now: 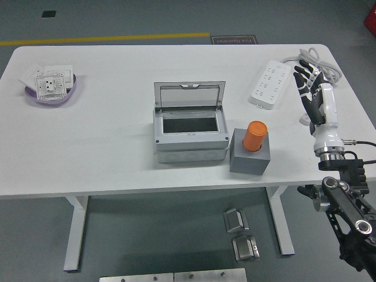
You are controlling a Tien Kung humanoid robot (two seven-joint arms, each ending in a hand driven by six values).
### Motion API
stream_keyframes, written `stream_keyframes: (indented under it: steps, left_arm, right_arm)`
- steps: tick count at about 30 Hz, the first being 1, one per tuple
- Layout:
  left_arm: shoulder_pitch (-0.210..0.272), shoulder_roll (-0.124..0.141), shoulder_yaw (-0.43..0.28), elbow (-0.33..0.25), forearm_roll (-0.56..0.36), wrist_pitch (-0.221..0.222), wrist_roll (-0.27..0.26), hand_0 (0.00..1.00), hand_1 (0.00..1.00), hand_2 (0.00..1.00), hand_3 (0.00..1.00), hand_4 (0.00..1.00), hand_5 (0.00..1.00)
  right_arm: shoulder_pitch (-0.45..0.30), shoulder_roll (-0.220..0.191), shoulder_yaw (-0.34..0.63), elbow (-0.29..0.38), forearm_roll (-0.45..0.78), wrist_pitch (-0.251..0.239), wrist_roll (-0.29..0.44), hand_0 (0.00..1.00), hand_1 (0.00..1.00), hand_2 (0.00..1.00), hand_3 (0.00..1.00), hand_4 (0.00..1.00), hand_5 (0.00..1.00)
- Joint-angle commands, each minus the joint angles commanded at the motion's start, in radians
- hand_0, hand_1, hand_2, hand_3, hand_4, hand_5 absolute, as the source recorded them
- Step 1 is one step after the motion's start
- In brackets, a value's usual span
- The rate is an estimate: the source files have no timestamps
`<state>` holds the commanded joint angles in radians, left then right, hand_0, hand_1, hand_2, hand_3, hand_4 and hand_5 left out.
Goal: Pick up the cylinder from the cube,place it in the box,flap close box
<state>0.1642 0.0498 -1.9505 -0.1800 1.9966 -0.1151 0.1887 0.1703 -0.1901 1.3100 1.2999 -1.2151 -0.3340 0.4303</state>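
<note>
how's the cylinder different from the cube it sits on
The cylinder is orange and round; the cube is grey with flat sides. The cylinder is narrower than the cube, leaving the cube's top showing around it. The cylinder leans slightly, while the cube sits flat on the table. Both stand just right of the open box, untouched by the right hand.

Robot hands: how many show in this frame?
1. The right hand, fingers spread, is over the table's right side, beside the power strip. The left hand is out of view.
</note>
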Motion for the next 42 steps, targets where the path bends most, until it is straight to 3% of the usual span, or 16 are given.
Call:
stream_keyframes:
  steps: [42]
  left_arm:
    - [0.008,0.004,-0.018,0.0,0.017,0.002,-0.001,0.631,0.581,0.541,0.58,0.481,0.059]
  right_arm:
    - [-0.004,-0.001,0.014,-0.02,0.021,-0.02,0.019,0.849,0.796,0.793,0.82,0.953,0.709]
